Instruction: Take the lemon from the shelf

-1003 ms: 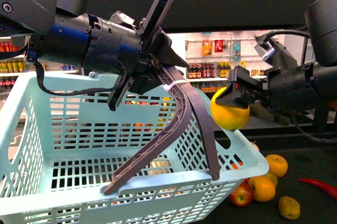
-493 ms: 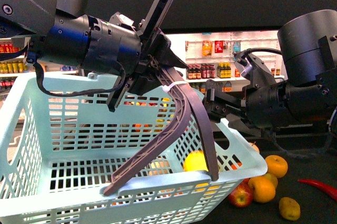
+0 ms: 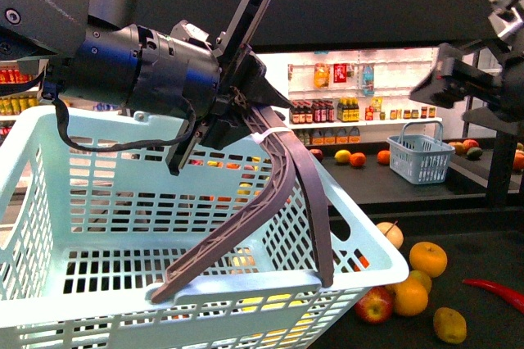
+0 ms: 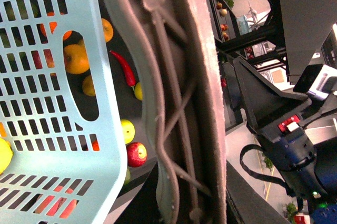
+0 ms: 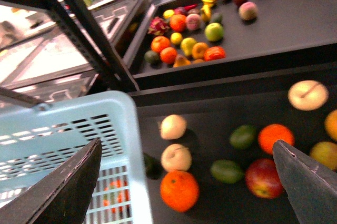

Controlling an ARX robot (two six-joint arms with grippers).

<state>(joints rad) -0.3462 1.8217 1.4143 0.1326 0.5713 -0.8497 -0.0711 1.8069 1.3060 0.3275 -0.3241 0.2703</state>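
Observation:
The lemon lies inside the pale blue basket (image 3: 49,201); only its yellow (image 3: 274,301) shows through the front slots, and a yellow edge (image 4: 3,153) shows in the left wrist view. My left gripper (image 3: 237,111) (image 4: 189,197) is shut on the brown basket handle (image 3: 282,193) (image 4: 179,77) and holds the basket up. My right gripper (image 3: 458,79) (image 5: 187,182) is open and empty, raised at the upper right, apart from the basket. Below it is the shelf's black tier (image 5: 210,124) (image 3: 483,267), beside the basket's rim (image 5: 129,145).
Loose fruit lies on the tier: oranges (image 3: 428,257) (image 5: 179,190), a red apple (image 3: 374,305) (image 5: 263,176), green fruit (image 5: 226,170), a red chilli (image 3: 495,292). Further back, another tier holds a fruit pile (image 5: 184,40). A small basket (image 3: 419,156) and white bottle shelving (image 3: 327,107) stand behind.
A second ago my right gripper held the lemon over the basket's rim. It opened, the lemon fell into the basket, and the right arm has drawn back up and to the right.

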